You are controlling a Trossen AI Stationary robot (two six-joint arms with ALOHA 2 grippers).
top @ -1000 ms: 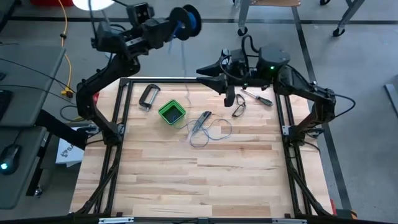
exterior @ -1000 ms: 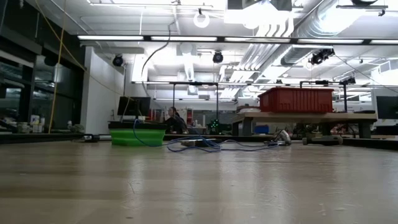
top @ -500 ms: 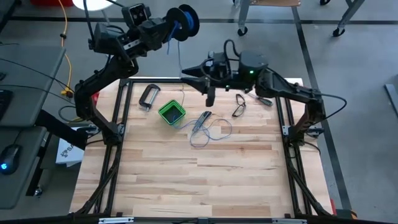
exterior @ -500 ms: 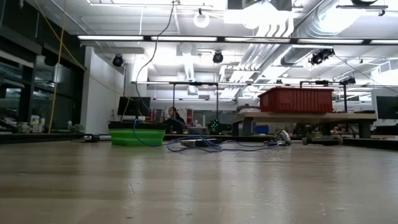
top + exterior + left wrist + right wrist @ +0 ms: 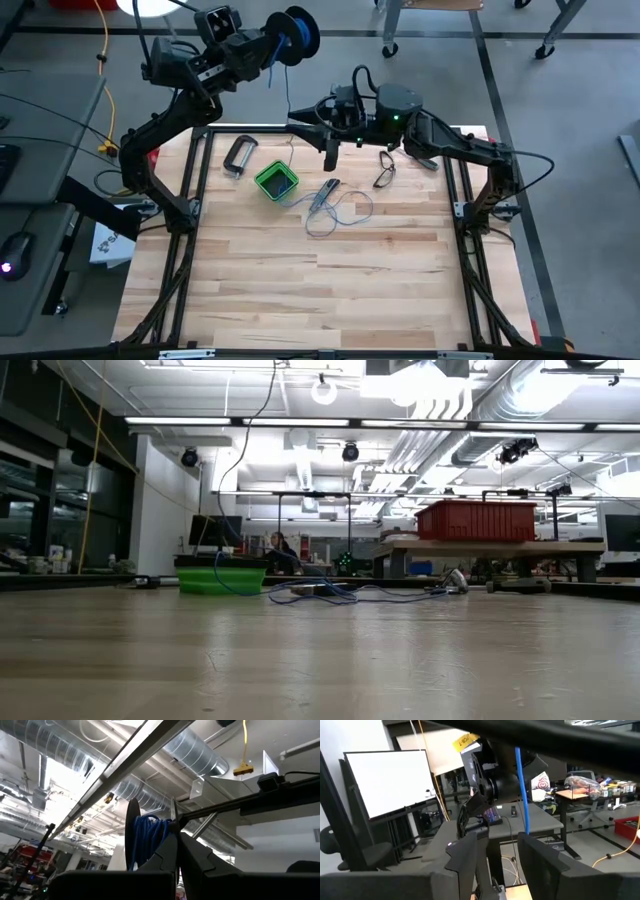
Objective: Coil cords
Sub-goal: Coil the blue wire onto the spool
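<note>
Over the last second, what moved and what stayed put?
The right gripper swung leftward along the table's far edge toward the hanging wire, open and holding nothing. The left gripper stayed raised, shut on the spool. Green box and table items unchanged.

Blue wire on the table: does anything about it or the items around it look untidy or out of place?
Yes. The blue wire sprawls in loose loops beside the green box and around a hand tool, not wound up. One strand rises to the spool, held high beyond the table's far edge by the shut left gripper.
</note>
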